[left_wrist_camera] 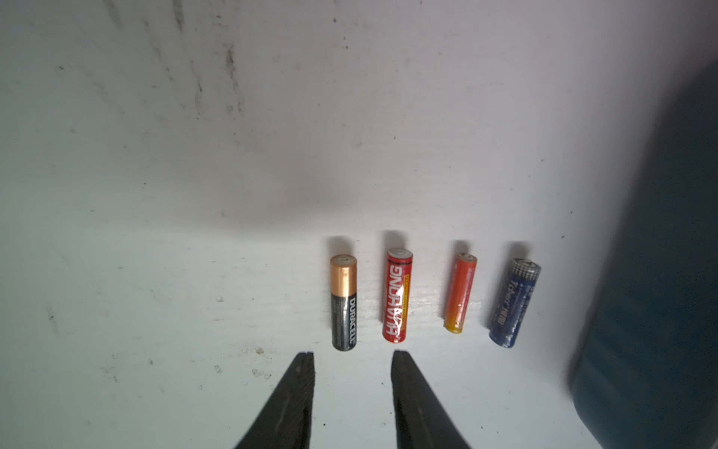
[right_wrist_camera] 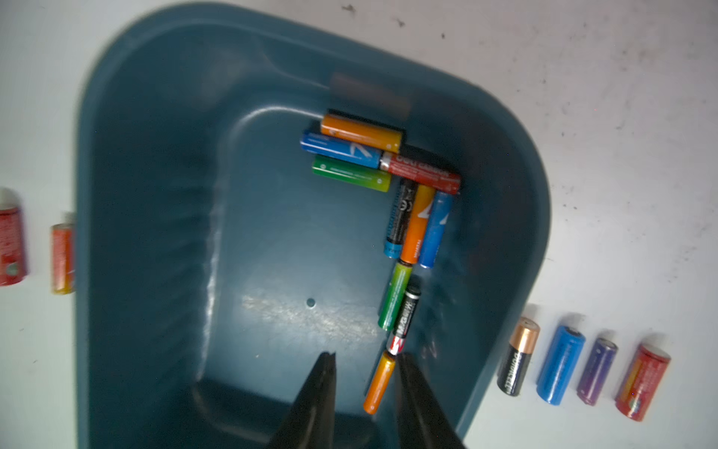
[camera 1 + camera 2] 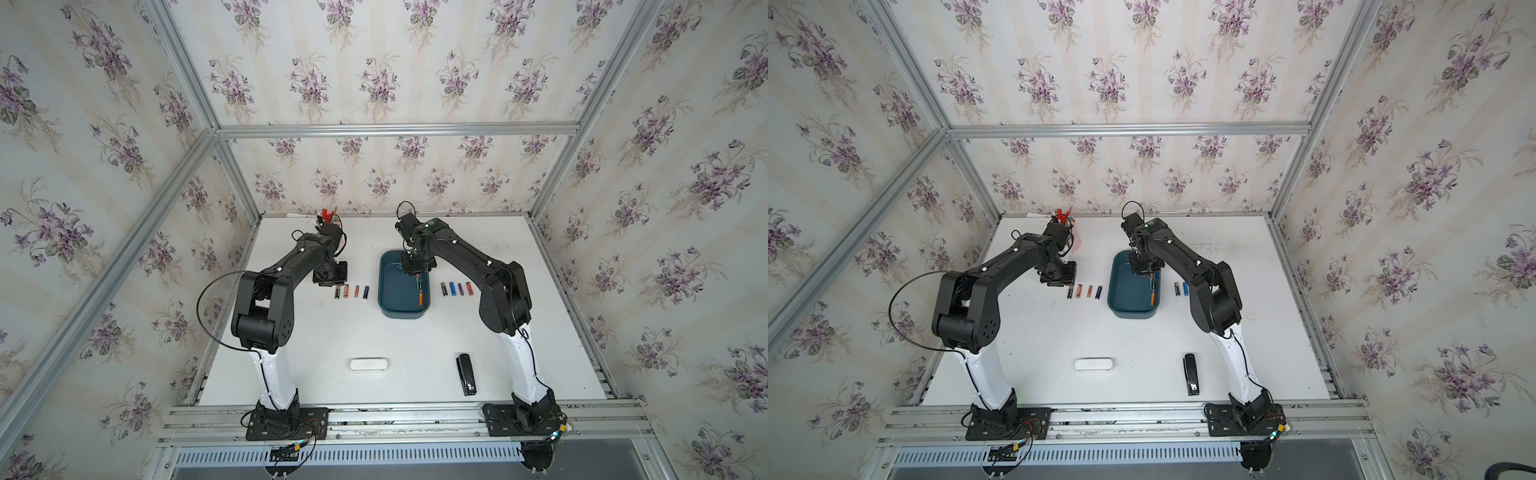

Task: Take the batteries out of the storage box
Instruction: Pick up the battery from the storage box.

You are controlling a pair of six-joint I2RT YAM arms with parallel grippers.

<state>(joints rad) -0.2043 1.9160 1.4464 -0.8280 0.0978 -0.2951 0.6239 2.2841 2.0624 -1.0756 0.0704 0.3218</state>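
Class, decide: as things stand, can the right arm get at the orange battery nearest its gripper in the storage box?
Probably yes: the right gripper is open over the storage box, and the orange battery lies uncovered between its jaws.

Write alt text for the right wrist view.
The right gripper, jaws apart, hangs over an orange battery in the storage box. Other batteries crowd along one wall; a row of four lies on the white table outside.
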